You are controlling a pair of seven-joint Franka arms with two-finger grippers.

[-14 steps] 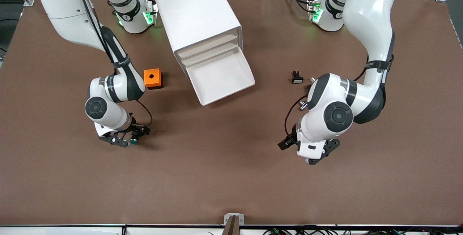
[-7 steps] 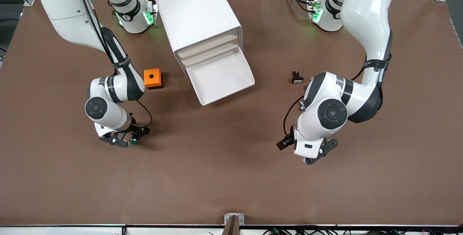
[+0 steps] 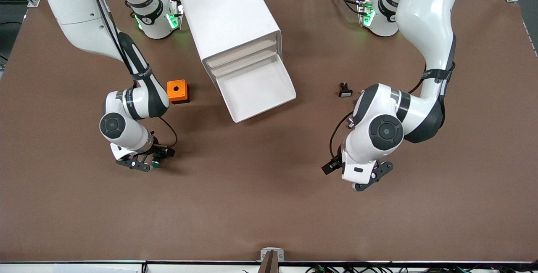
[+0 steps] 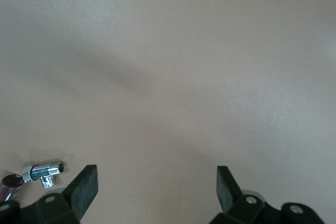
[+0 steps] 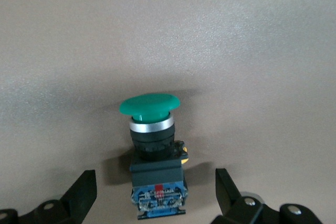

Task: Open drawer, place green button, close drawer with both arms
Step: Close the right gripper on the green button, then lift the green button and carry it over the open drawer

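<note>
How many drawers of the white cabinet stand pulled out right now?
1. The lowest visible drawer is pulled out of the cabinet, its tray bare. Two drawer fronts above it stay in; any further drawer may be hidden.

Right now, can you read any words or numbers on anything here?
Button: a red and blue label on its black body, print too blurred to read.
Right arm: writing on the black band, too small to read.
Left arm: band writing, too small to read.
Nothing else shows text.
</note>
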